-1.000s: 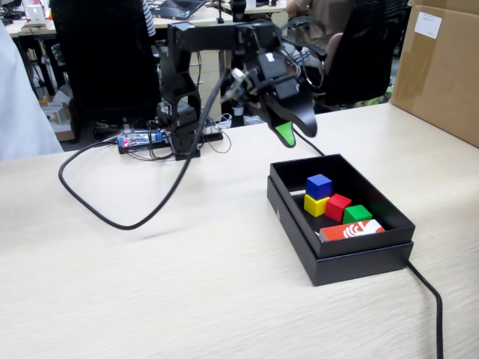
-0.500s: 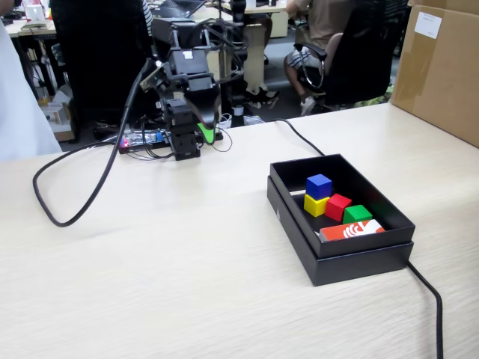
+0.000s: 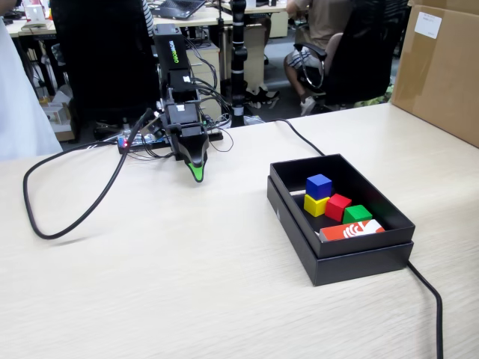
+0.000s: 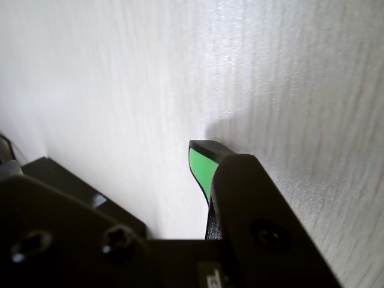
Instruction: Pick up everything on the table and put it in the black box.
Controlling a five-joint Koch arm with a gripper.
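The gripper (image 3: 196,176) is pointing its green tip down at the bare table (image 3: 187,284), and its jaws look pressed together on nothing. The blue cube (image 3: 319,185), yellow cube (image 3: 314,205), red cube (image 3: 337,206) and green cube (image 3: 357,215) are all sitting in the box (image 3: 338,262) on the right. I think the job is finishing, so the arm should be resting at the back, a little left of the middle.

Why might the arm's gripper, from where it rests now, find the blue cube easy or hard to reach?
Probably easy: the blue cube sits uppermost in the open black box, nothing over it, bare table between it and the gripper.
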